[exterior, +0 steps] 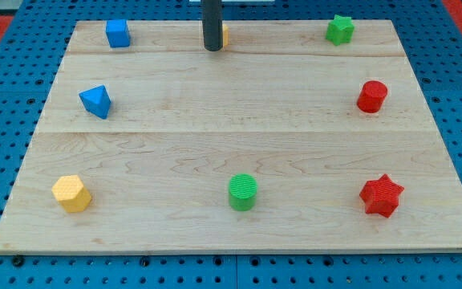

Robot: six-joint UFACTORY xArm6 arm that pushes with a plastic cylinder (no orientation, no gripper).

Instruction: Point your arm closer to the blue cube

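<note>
Sitting at the tabletop's [239,120] top edge, my tip [212,49], just in front of a yellow block [224,34] mostly hidden behind the rod. No gripper here, only a bare rod, so nothing opening or closing. Lying well to the left of my tip, near the top-left corner: the blue cube [118,33]. Probably light, stiff and easy-sliding; nothing to grasp, only approaching its right face. Below the cube, a blue pyramid [95,101].
</note>
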